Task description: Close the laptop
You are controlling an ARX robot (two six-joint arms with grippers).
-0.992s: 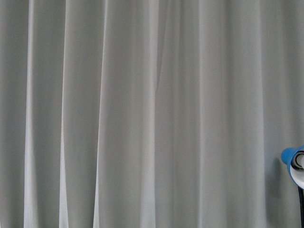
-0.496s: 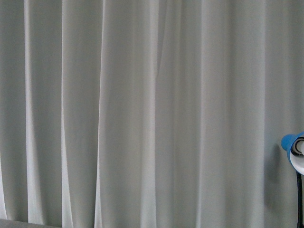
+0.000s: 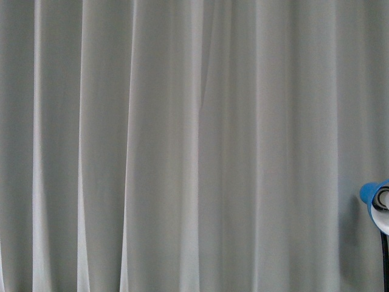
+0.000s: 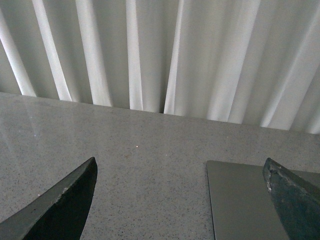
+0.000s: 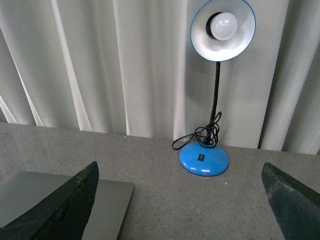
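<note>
The laptop (image 4: 240,200) shows as a flat space-grey slab lying on the speckled grey table (image 4: 145,170); only a smooth metal face is visible, with no keys or screen. My left gripper (image 4: 180,161) hovers open above the table, its right finger showing in front of the slab. In the right wrist view the laptop (image 5: 112,200) lies beside one finger of my right gripper (image 5: 180,165), which is open and holds nothing. The front view shows neither the laptop nor the arms.
A blue desk lamp (image 5: 204,159) with a black neck, coiled cord and white bulb stands on the table near the curtain. Its shade (image 3: 378,204) peeks in at the front view's right edge. A pale pleated curtain (image 3: 182,146) fills the background behind the table.
The front view has shifted slightly: a grey strip at the lower left half a second ago is gone, and the lamp shade sits a little lower than then.
</note>
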